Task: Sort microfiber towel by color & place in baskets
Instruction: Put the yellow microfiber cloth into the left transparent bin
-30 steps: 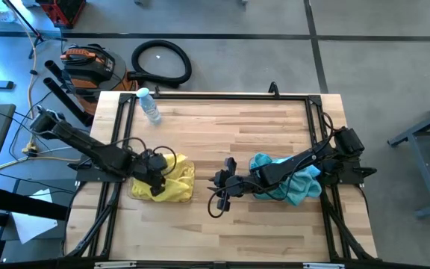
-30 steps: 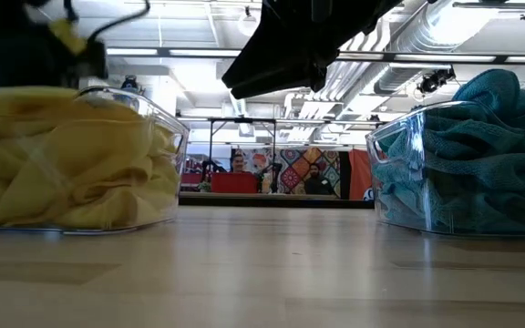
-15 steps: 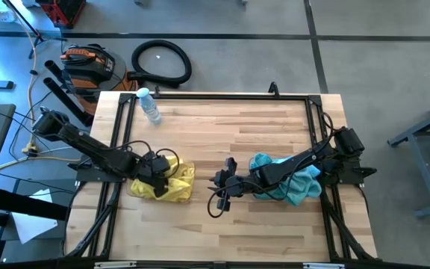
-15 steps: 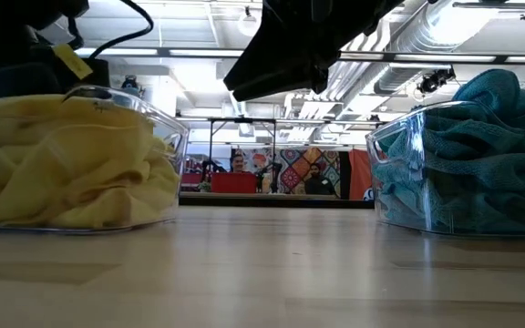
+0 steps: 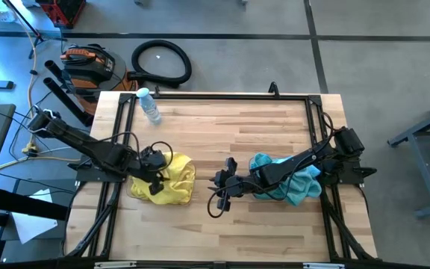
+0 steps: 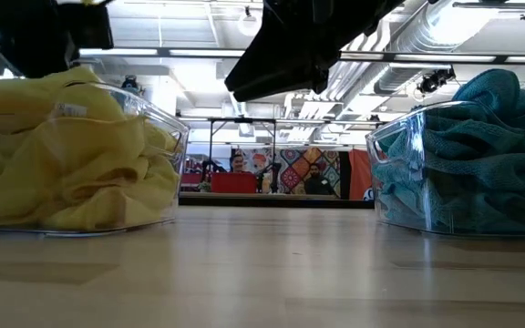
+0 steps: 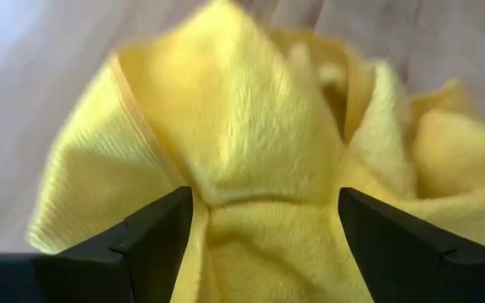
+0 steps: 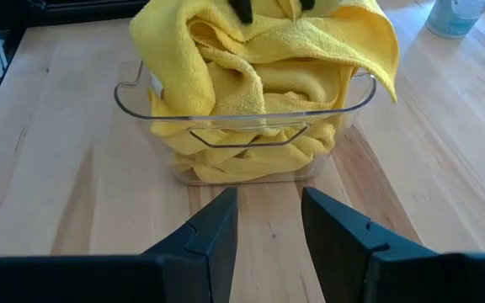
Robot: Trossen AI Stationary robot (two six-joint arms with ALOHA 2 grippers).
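Over the left clear basket (image 6: 167, 137), the left gripper (image 5: 154, 167) has lifted, fingers spread around fuzzy yellow towels (image 7: 259, 151); right gripper (image 5: 221, 183) fingers part-open, empty.

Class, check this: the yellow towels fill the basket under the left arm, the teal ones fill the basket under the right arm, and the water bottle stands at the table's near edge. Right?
The water bottle is misplaced: the high view shows it standing by the table's far left corner. The rest stands.

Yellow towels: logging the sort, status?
Left gripper open over yellow towels heaped in left basket. Right gripper open, idle mid-table. Teal towels binned. Nothing blocking.
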